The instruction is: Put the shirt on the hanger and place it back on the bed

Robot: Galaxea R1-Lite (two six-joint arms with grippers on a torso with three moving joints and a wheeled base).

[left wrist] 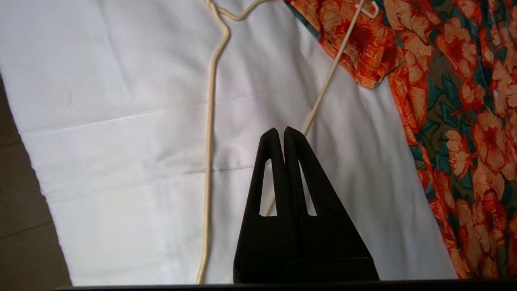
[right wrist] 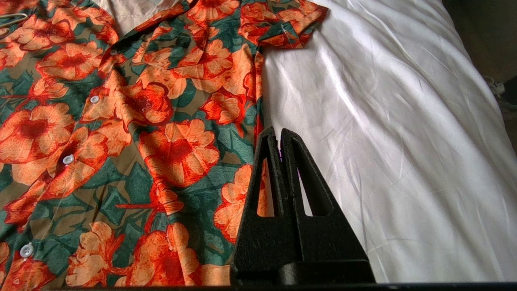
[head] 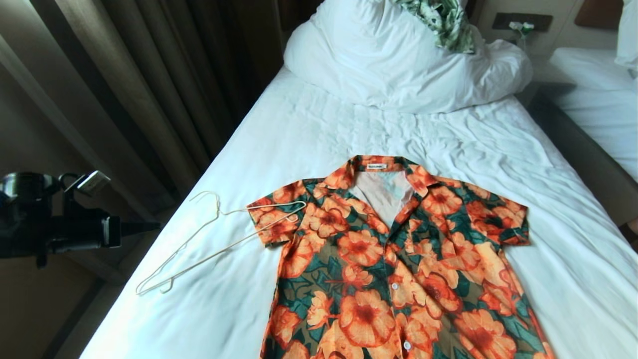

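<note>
While nothing is yet lifted, the head view sets out the job: the shirt (head: 394,259) lies flat and face up on the bed (head: 309,129), collar toward twelve o'clock, buttoned below the open neck. The hanger (head: 219,239) lies at the shirt's nine o'clock, its far tip resting on the near sleeve and its hook pointing to twelve. The left gripper (head: 144,228) hangs off the bed's edge, at about nine o'clock from the hanger. A pillow (head: 398,60) sits at the head of the bed with a leaf-print cloth (head: 443,20) on it.

From the left wrist camera, the left gripper (left wrist: 281,131) has its jaws pressed together and holding nothing, poised above the sheet between the two long wires of the hanger (left wrist: 210,133); the sleeve of the shirt (left wrist: 444,81) lies toward two o'clock. To start well, I judge it should spread its jaws and close on the wire near the twisted neck (thin wire slips and swings if gripped far out along one arm).

From the right wrist camera, the right gripper (right wrist: 278,133) is likewise closed and empty, hovering over the side seam of the shirt (right wrist: 121,121). It would probably do best to pinch the collar edge, raising it so a hanger arm can slide in.
</note>
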